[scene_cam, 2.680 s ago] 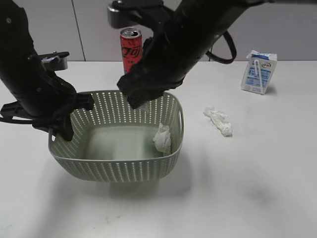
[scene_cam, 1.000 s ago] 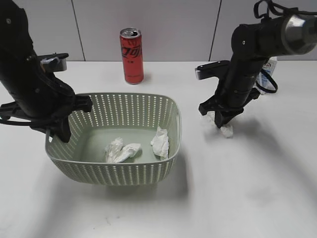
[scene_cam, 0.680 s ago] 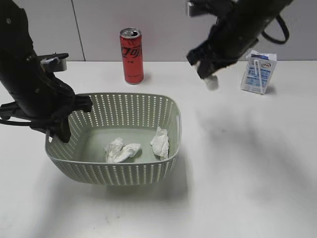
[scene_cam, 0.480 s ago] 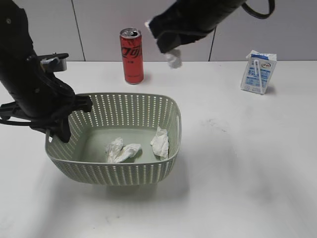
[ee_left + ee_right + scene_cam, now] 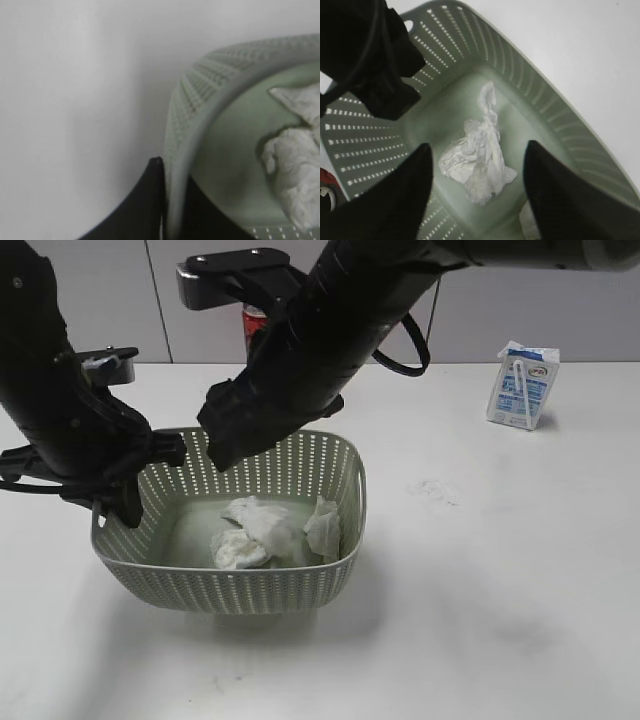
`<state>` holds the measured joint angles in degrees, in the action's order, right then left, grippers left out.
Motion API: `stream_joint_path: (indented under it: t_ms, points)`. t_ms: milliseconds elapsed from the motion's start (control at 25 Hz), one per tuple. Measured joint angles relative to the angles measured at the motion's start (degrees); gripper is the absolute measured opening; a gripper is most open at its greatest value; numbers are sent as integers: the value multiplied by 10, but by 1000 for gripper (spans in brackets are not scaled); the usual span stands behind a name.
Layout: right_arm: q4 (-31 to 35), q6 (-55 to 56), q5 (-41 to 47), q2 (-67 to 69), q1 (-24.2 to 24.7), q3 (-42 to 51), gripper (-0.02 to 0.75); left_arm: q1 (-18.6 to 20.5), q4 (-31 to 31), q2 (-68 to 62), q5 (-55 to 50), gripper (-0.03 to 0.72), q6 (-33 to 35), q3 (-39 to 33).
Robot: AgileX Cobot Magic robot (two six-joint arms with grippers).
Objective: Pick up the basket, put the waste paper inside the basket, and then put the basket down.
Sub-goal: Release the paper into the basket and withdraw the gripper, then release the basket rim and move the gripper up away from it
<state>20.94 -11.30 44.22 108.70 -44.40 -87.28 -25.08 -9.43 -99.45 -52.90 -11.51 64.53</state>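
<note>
The pale green lattice basket (image 5: 250, 580) hangs a little above the table, held at its left rim by my left gripper (image 5: 125, 502). In the left wrist view my left gripper (image 5: 172, 200) is shut on the basket's wall (image 5: 195, 100), one finger each side. Three white waste paper wads (image 5: 262, 525) lie inside the basket. My right gripper (image 5: 228, 445) is open and empty above the basket's back. In the right wrist view my right gripper (image 5: 477, 172) has its fingers spread wide over the paper (image 5: 480, 160) on the basket floor (image 5: 520, 125).
A red drink can (image 5: 253, 318) stands at the back, mostly hidden behind my right arm. A blue-and-white carton (image 5: 523, 385) stands at the back right. The white table (image 5: 480, 570) stretches to the right of the basket.
My right gripper picked the last paper wad off the table at the right, carried it left over the basket and let it go. Three wads now lie inside. The left arm held still.
</note>
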Motion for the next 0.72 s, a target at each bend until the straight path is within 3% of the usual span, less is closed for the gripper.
stream_joint_path:
  t_ms: [80, 160, 360, 480, 720]
  points:
    - [-5, 10, 1, 2, 0, 0, 599, 0, 0, 0, 0, 0, 0, 0]
    - [-24, 17, 4, -3, 0, -1, 613, 0, 0, 0, 0, 0, 0, 0]
    - [-164, 74, 78, -32, 33, -35, 610, 0, 0, 0, 0, 0, 0, 0]
    - [-218, 87, 150, -40, 105, -53, 601, 0, 0, 0, 0, 0, 0, 0]
    - [-238, 92, 238, -40, 284, -56, 592, 0, 0, 0, 0, 0, 0, 0]
